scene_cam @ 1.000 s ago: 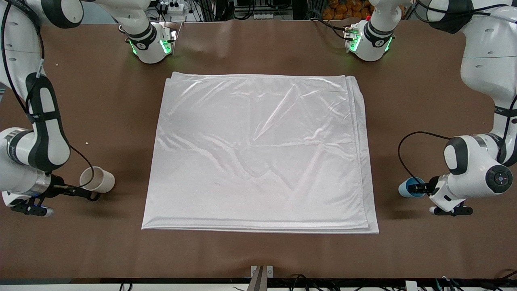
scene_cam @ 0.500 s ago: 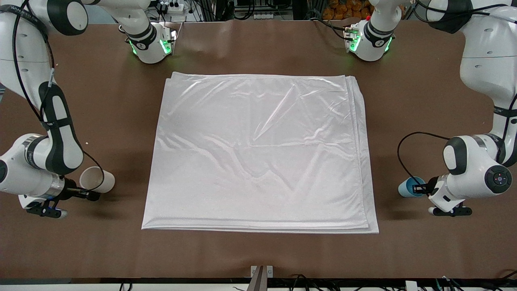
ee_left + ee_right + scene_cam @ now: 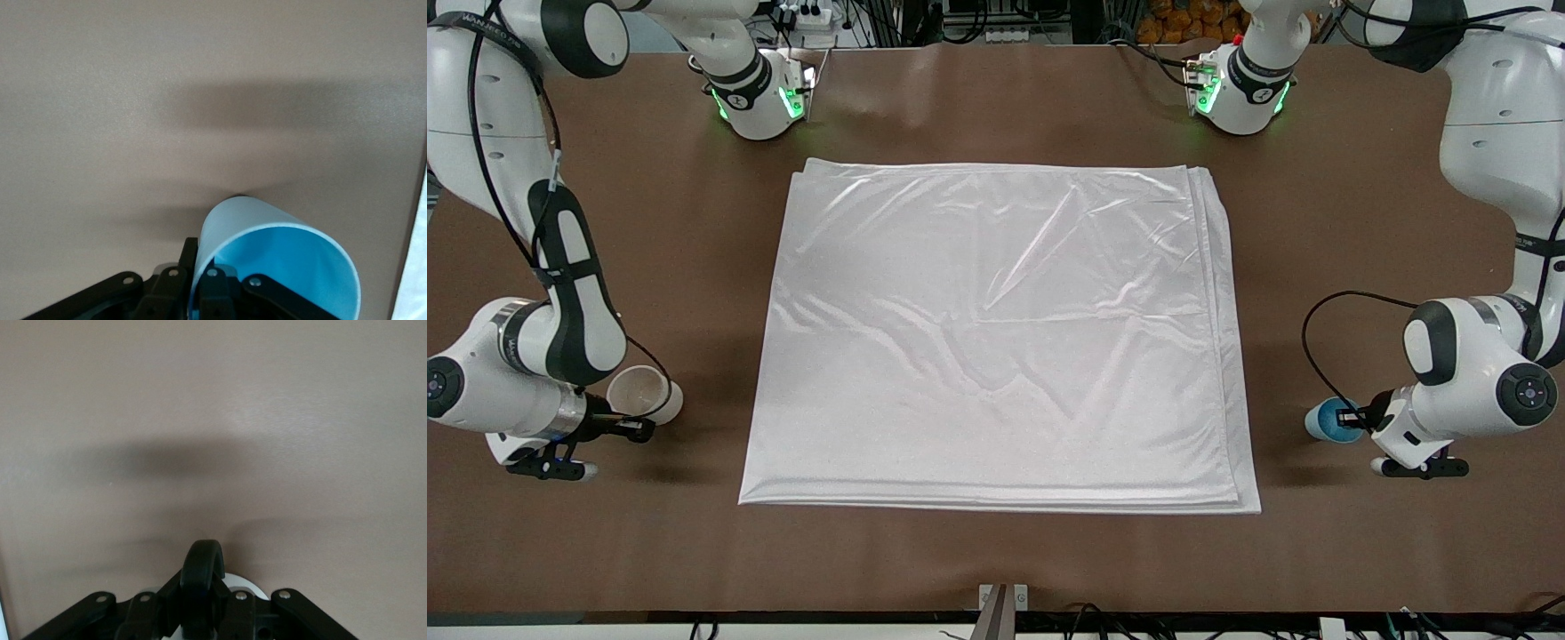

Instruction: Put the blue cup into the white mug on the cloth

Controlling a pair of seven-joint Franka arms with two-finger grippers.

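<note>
Since the earlier frame both my end effectors have closed, and my right arm has tipped the small cream-white mug with the black loop handle [image 3: 643,395] a little. My right end effector [image 3: 637,430] is now clenched on that handle, with the mug still off the large shiny white folded cloth [image 3: 996,338], at the right arm's end of the brown counter [image 3: 996,98]. My left end effector [image 3: 1357,417] is pinching the wall of the small light-blue tapered cup [image 3: 1325,420] at its rim, one finger inside, near the cloth's edge at the left arm's end. I judge both vessels light and stiff. The handle is a sure hold but lets the mug swing. The smooth thin cup wall may slip, so I should carry it slowly
</note>
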